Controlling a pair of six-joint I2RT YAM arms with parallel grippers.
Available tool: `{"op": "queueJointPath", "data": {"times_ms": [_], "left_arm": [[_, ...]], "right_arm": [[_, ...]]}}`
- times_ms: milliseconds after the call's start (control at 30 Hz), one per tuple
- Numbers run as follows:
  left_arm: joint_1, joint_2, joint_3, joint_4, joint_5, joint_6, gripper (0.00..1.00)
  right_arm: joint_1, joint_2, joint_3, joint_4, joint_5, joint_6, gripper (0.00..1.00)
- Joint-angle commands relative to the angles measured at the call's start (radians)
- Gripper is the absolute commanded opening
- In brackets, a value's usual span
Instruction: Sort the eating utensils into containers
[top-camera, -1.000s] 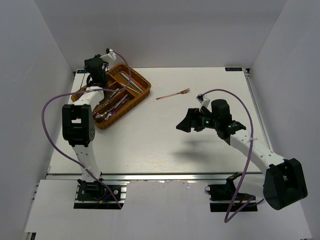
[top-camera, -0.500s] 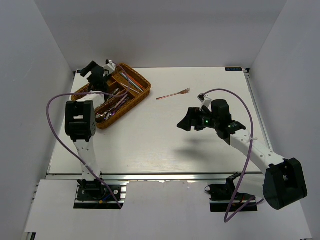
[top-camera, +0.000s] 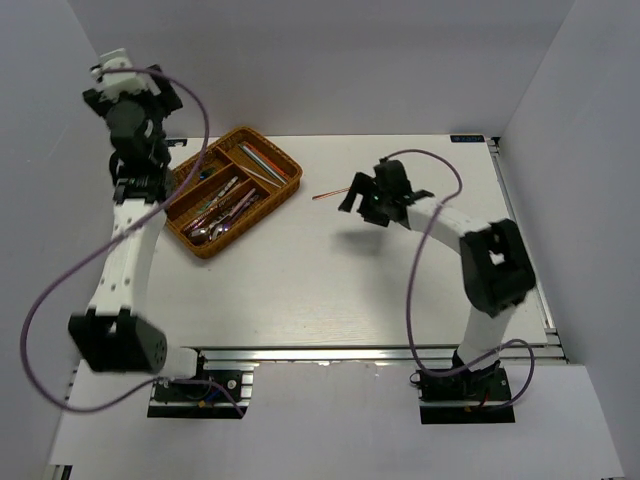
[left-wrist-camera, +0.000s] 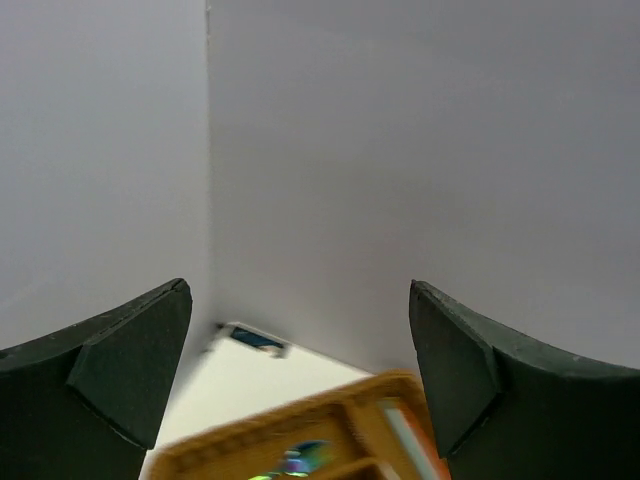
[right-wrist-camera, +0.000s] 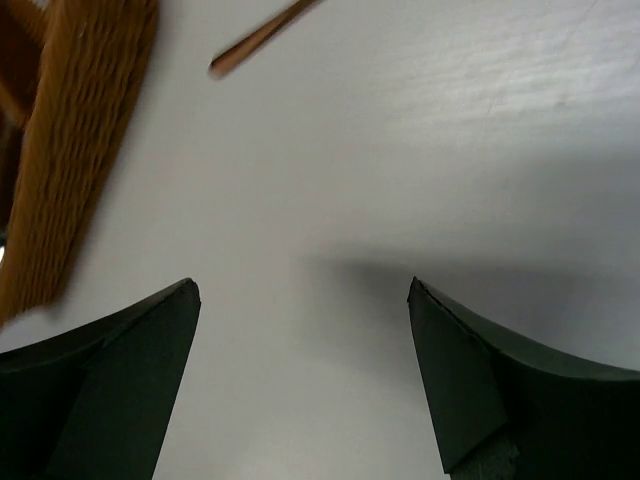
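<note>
The brown wicker tray (top-camera: 287, 183) lies at the back left, with its long compartments as containers. Several utensils (top-camera: 222, 207) rest in them: silver and purple pieces in the middle, coloured sticks (top-camera: 262, 162) in the far compartment. A rose-gold fork (top-camera: 328, 193) lies on the table right of the tray; its head is hidden under my right gripper (top-camera: 357, 198). That gripper hangs open and empty over the table, with the fork's handle end (right-wrist-camera: 258, 37) ahead of it. My left gripper (top-camera: 155, 105) is raised high behind the tray, open and empty, with the tray's rim (left-wrist-camera: 330, 415) below it.
The side walls and the back wall enclose the white table (top-camera: 330, 280). In the right wrist view the tray's woven wall (right-wrist-camera: 80, 150) stands at the left. The back-left table corner (left-wrist-camera: 250, 338) shows between the left fingers.
The left gripper opened over the tray and lifted up and to the left. The right arm swung from mid-table to the back, over the fork.
</note>
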Motion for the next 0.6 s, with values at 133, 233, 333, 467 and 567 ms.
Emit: {"op": "queueJointPath", "data": {"times_ms": [133, 233, 333, 467, 567], "left_arm": [[-0.014, -0.227, -0.401, -0.076, 0.490, -0.321, 0.98], [-0.057, -0.133, -0.345, -0.086, 0.551, -0.269, 0.98], [-0.144, 0.104, -0.126, -0.160, 0.637, -0.217, 0.98], [-0.334, 0.395, 0.234, -0.324, 0.597, 0.088, 0.98], [-0.374, 0.627, 0.380, -0.401, 0.663, 0.168, 0.98]], "right_arm": [[0.062, 0.350, 0.668, -0.557, 0.540, 0.252, 0.89], [0.062, 0.139, 0.448, -0.509, 0.567, 0.345, 0.89], [0.058, -0.227, -0.032, -0.226, 0.558, 0.307, 0.89], [0.048, -0.620, -0.417, -0.099, 0.495, 0.141, 0.89], [0.027, -0.841, -0.469, -0.203, 0.425, 0.024, 0.89]]}}
